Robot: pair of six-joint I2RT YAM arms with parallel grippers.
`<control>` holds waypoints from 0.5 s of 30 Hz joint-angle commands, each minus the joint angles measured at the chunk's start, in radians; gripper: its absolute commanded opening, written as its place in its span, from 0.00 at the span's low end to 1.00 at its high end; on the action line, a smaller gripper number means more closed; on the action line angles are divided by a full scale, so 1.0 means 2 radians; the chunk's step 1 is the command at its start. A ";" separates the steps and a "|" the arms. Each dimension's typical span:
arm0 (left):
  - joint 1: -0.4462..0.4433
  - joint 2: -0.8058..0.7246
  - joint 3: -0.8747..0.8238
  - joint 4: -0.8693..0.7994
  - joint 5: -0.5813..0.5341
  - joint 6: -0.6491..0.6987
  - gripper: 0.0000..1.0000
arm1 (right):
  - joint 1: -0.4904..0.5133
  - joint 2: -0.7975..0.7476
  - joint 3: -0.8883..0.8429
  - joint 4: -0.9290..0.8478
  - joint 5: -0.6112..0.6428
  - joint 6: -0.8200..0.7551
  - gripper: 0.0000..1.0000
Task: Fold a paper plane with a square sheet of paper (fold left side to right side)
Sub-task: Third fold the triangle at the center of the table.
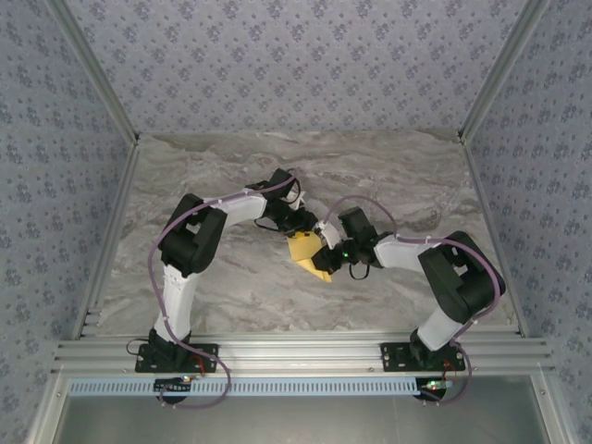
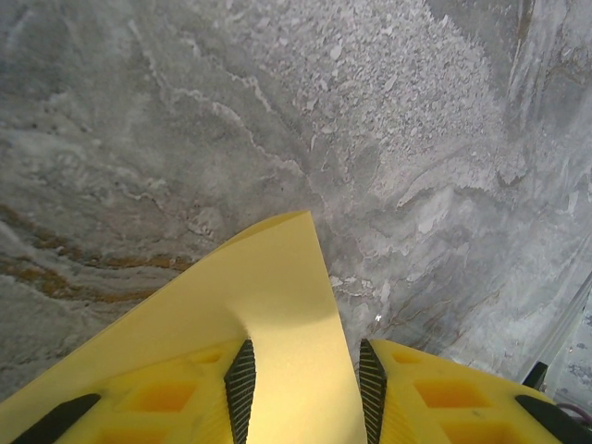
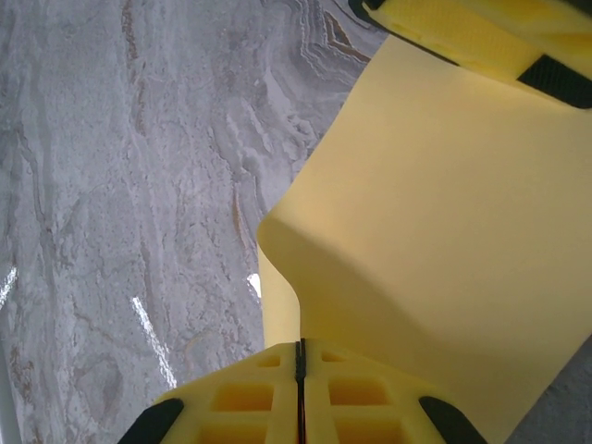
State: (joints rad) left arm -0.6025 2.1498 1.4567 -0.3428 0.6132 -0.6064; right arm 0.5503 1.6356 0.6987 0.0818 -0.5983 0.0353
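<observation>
The square sheet of paper (image 1: 307, 255) is plain yellow and hangs bent between the two grippers over the middle of the table. My right gripper (image 3: 299, 356) is shut on one edge of the sheet (image 3: 444, 231), which curls up and away from its closed jaws. My left gripper (image 2: 301, 379) is partly closed. The sheet (image 2: 268, 305) passes loosely between its black pads (image 2: 240, 384), which stand well apart. In the right wrist view the left gripper's yellow fingers (image 3: 472, 32) sit at the sheet's far edge. A paper plane is out of view.
The grey marbled table (image 1: 231, 166) spreads out on all sides of the grippers. An aluminium rail (image 1: 296, 356) runs along the near edge by the arm bases. Patterned walls (image 1: 296, 55) close off the back and sides.
</observation>
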 commanded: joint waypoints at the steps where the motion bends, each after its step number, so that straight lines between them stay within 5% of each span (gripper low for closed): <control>1: -0.003 0.019 0.009 -0.026 -0.004 0.014 0.38 | -0.005 0.010 0.013 -0.013 0.005 0.004 0.09; 15: -0.004 0.019 0.008 -0.027 -0.004 0.016 0.38 | -0.015 0.023 0.024 -0.018 0.023 0.012 0.09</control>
State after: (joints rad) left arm -0.6025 2.1509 1.4590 -0.3477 0.6136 -0.5934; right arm 0.5274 1.6573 0.7143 0.0769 -0.5632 0.0456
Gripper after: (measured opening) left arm 0.378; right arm 0.089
